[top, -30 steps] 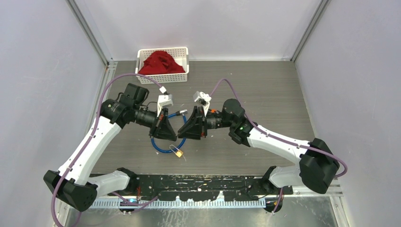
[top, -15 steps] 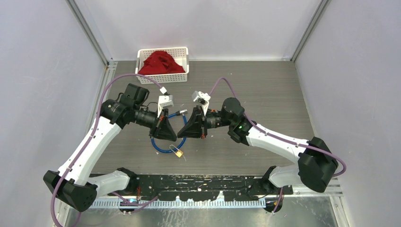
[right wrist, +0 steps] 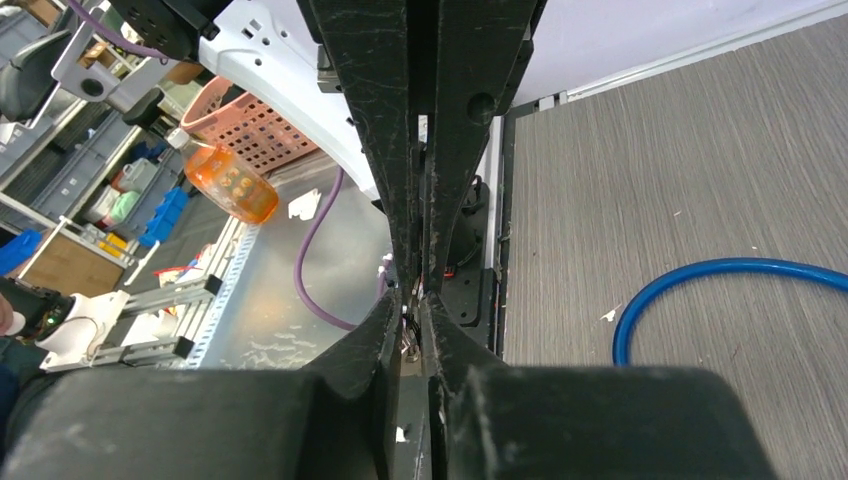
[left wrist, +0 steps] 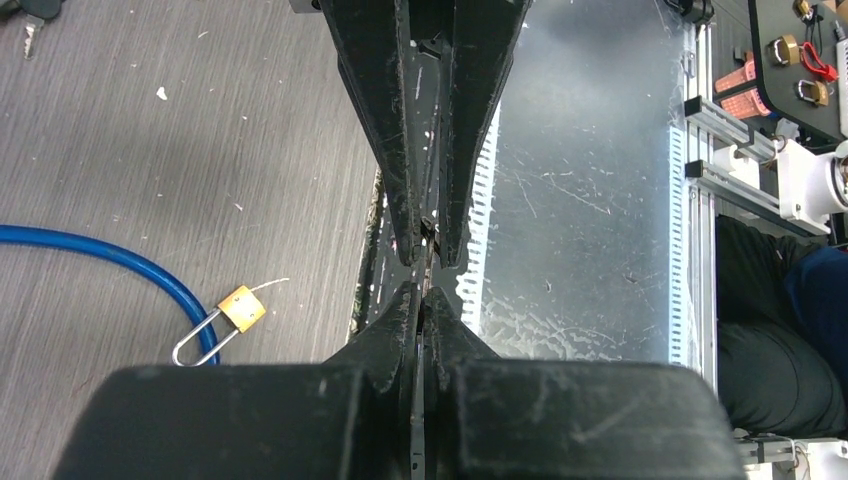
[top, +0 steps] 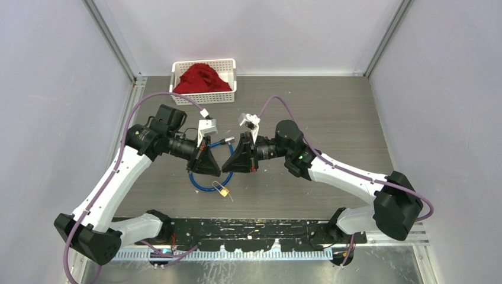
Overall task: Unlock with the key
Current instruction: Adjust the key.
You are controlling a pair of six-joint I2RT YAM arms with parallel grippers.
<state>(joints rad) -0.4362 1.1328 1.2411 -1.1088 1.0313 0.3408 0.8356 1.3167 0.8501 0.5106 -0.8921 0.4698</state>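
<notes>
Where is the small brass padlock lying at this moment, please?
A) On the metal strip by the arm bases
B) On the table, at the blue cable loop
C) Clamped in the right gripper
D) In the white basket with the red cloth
B: the left wrist view shows the padlock lying flat on the grey table, its shackle hooked round the blue cable, with nothing holding it.

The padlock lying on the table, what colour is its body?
Brass-yellow. The padlock shows best in the left wrist view.
</notes>
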